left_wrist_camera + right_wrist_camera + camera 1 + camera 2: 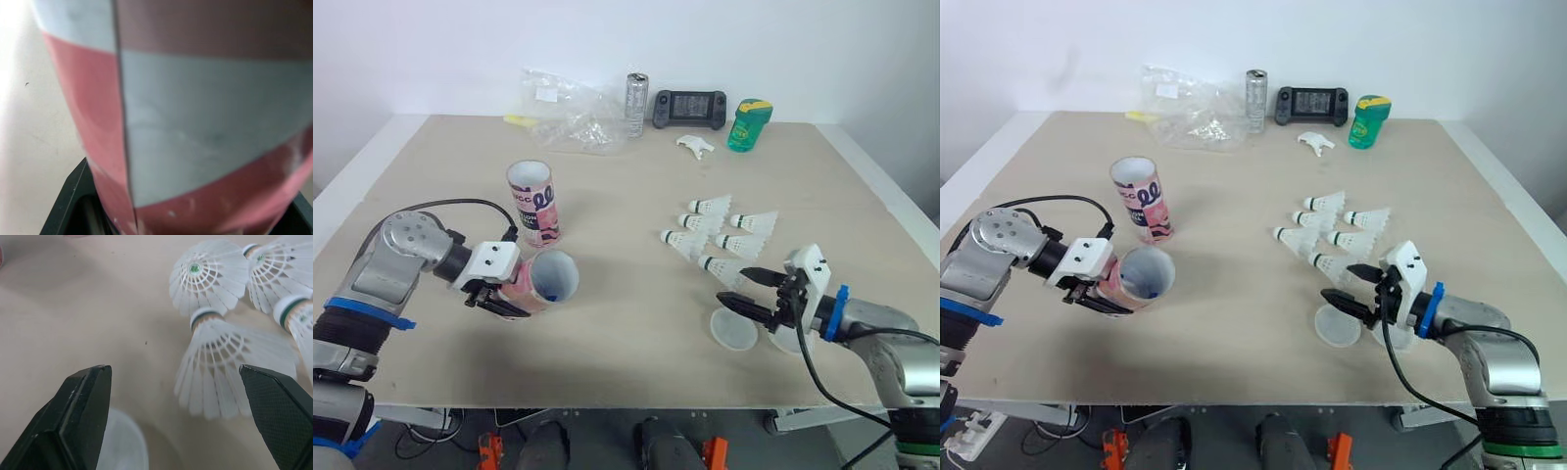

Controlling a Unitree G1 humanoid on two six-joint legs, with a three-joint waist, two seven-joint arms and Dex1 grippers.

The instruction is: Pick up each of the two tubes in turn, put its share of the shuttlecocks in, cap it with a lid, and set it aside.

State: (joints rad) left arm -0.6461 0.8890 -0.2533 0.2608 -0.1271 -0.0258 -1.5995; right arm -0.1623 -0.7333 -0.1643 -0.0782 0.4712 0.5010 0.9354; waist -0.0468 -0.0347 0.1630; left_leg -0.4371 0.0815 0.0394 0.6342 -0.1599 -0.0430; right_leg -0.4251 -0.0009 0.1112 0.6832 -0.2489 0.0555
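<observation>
1. Pink-and-white tube [548, 277] is lying tilted in the left gripper [509, 292], which is clamping it.
2. Second tube [533, 204] is standing upright just behind; lettering unreadable.
3. Right gripper [734, 286] is hovering, fingers spread, over a clear lid [732, 331], near six shuttlecocks [720, 235].

A pale wooden table [636, 323] stands against a plain white wall [803, 44] — evenly, softly lit.

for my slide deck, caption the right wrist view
Open right gripper facing white shuttlecocks on the table, a clear lid nearby
</observation>
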